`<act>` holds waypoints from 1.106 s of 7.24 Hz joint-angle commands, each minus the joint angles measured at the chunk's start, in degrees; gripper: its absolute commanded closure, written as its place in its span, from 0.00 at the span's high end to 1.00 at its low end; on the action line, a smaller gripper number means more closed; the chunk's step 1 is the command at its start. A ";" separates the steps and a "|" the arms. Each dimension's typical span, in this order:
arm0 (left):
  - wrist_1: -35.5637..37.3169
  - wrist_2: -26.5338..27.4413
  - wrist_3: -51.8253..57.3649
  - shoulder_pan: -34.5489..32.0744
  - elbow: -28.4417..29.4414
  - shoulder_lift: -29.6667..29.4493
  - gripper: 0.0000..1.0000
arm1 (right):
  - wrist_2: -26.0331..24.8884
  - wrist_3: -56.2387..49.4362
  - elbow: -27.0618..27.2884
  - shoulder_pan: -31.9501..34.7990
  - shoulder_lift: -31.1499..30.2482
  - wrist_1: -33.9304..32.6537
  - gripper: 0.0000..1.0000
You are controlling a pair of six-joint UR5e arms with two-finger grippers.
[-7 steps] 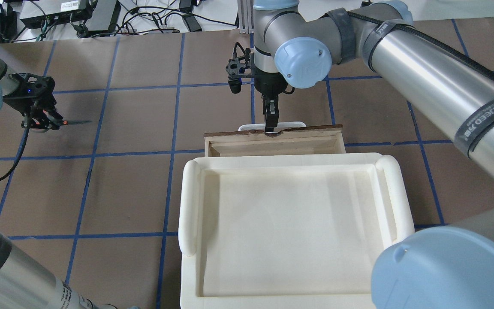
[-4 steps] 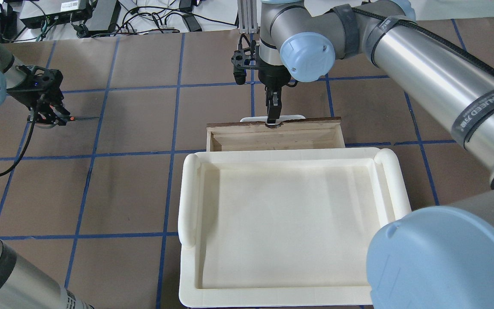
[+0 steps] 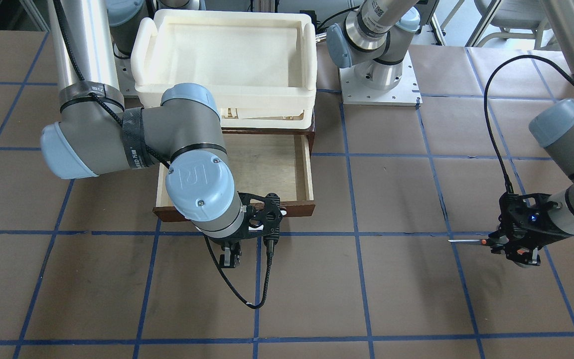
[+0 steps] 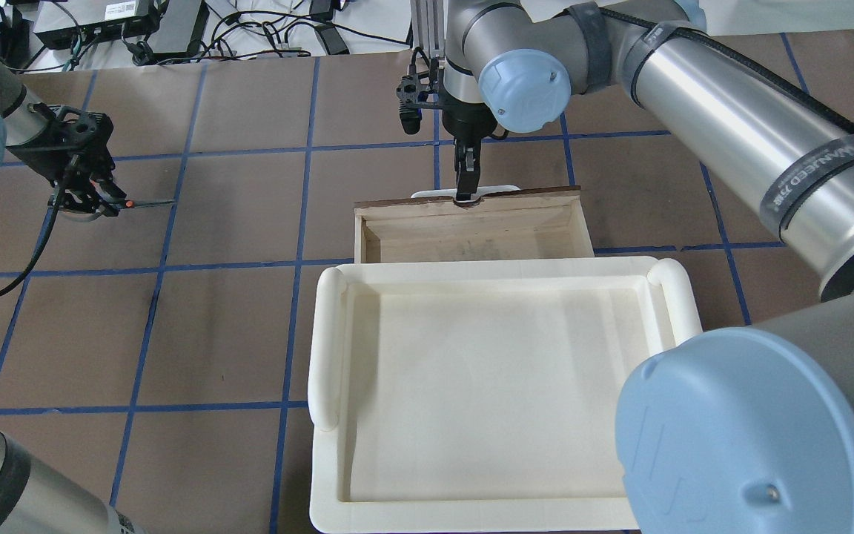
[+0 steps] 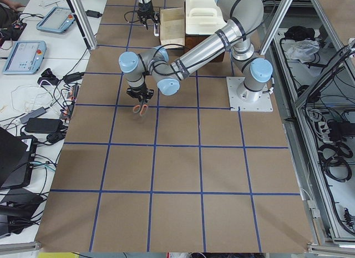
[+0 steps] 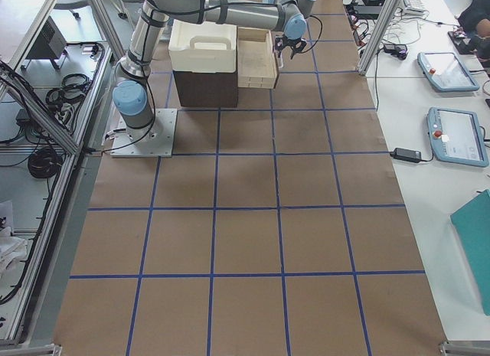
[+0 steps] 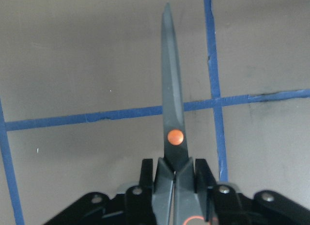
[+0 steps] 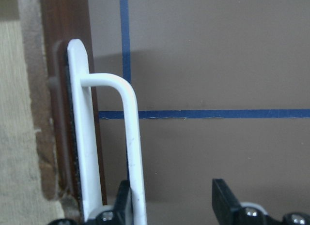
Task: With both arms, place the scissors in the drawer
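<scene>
The scissors [image 3: 486, 242] are seen from the front well apart from the pulled-out drawer [image 3: 309, 169], from above pointed toward it, at the left wrist pinched tight in the left claw [image 7: 175, 169] for carrying, and at the right wrist the white handle [image 8: 131, 138] is hooked by the half-open right claw [image 8: 173, 203], likely to hold the drawer out.

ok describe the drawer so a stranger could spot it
Find the cream tray by the robot. The drawer sticks out from under it, away from the robot. Unlike the tray it is brown wood, pale inside, with a white bar handle.

Silver-grey jointed arms [image 4: 731, 111], light-blue joint caps [image 4: 523, 90], black cables [image 3: 262, 279], black fingers [image 8: 224, 198]
</scene>
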 commanded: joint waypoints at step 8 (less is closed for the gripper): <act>-6.09 -0.13 -2.78 -2.99 0.89 4.06 0.06 | -0.31 15.13 -1.96 -6.47 -10.58 0.70 1.00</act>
